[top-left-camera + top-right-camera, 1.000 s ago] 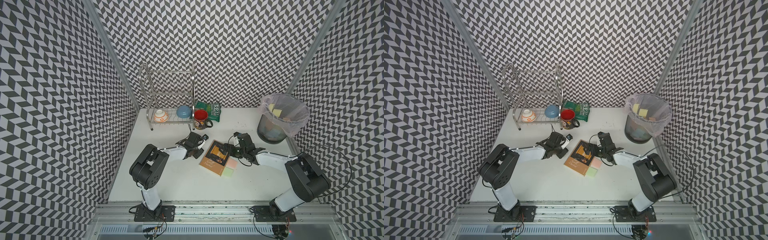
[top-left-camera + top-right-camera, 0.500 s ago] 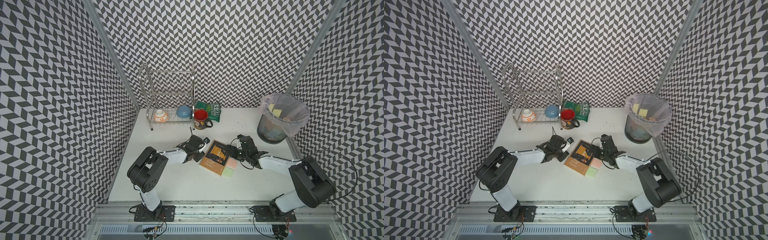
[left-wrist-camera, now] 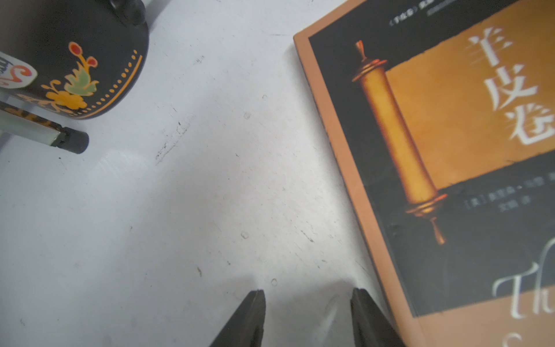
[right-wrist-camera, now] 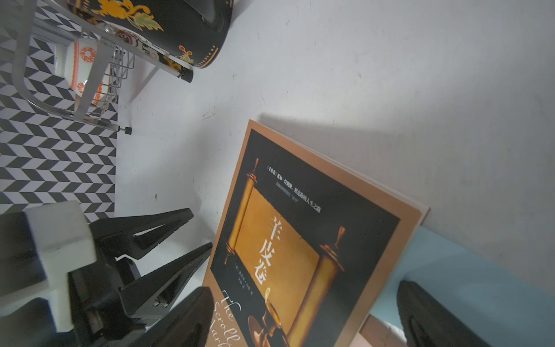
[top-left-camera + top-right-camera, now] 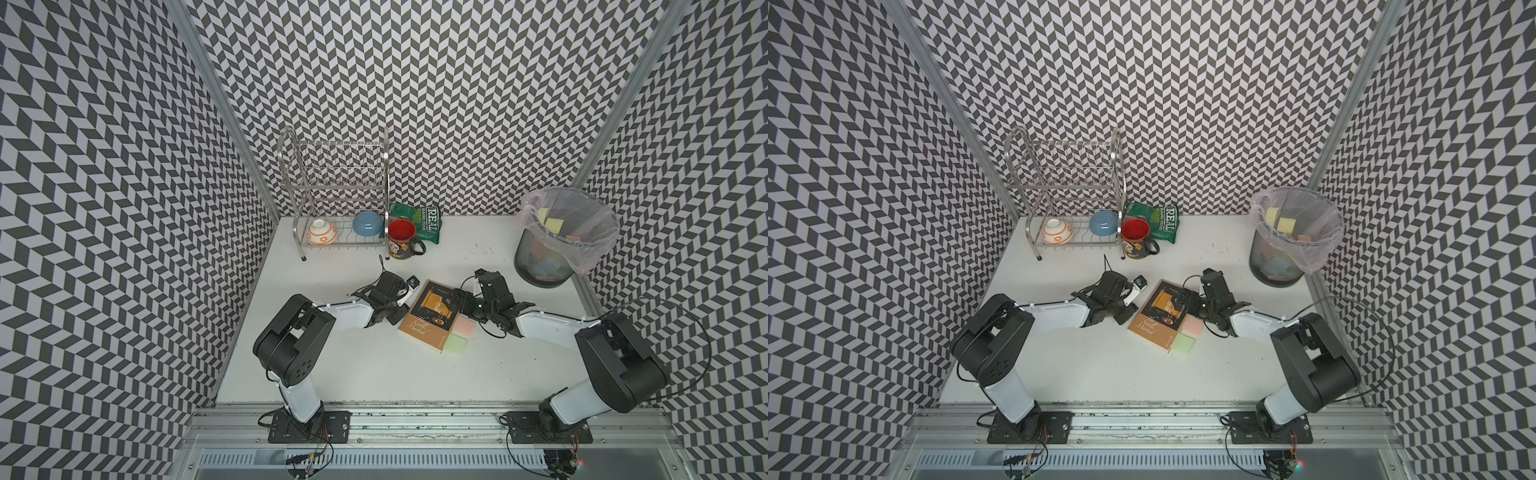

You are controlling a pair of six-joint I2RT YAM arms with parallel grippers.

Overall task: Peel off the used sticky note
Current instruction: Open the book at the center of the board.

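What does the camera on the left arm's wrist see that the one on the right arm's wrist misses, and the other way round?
Only the left wrist view shows the left gripper from behind: two dark tips, apart, over bare white table, holding nothing.

Only the right wrist view shows the white bowl with orange pattern in the steel wire rack, a pale blue sticky note jutting from under the book, and the wide-open right gripper.

Both show the orange-bordered book with a golden scroll cover and the black painted mug.
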